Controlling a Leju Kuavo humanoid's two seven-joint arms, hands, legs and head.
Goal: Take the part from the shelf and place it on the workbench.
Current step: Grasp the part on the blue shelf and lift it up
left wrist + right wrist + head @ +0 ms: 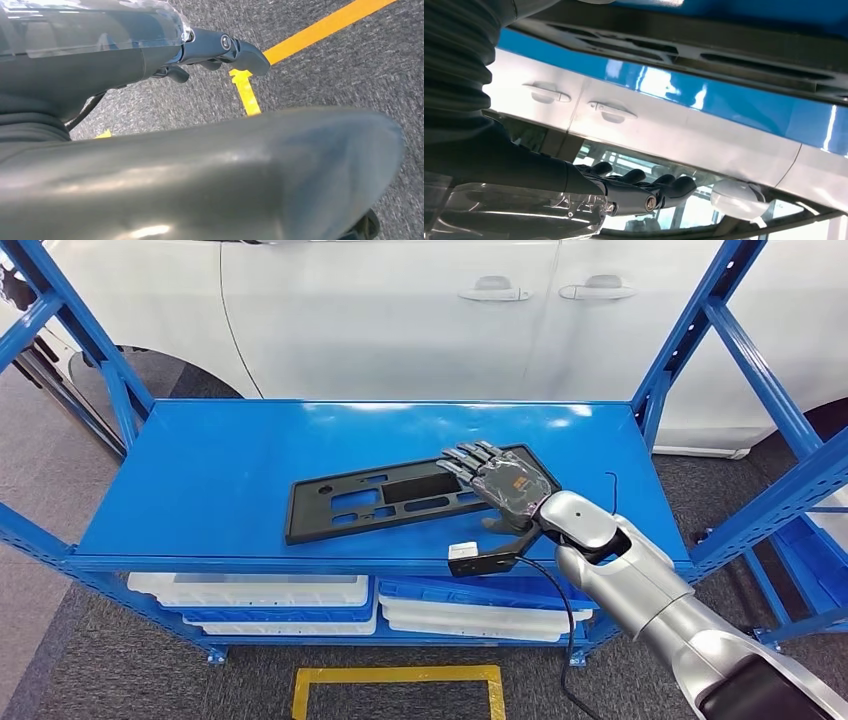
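The part [380, 502] is a flat, long black plastic panel with several rectangular cutouts. It lies slightly askew on the blue top shelf [220, 470], toward the front. My right hand [505, 485] is stretched out over the panel's right end, fingers straight and apart, thumb down by the shelf's front edge. The right wrist view shows a gap between the fingers [639, 192] and the panel [674, 55], so nothing is held. My left hand [210, 47] hangs over the grey floor, holding nothing.
A white car [400, 310] stands close behind the shelf. Blue slanted uprights [700, 330] frame both ends. White trays [250, 590] sit on the lower shelf. A yellow taped rectangle [400, 680] marks the floor in front, and yellow tape [320, 30] runs under my left hand.
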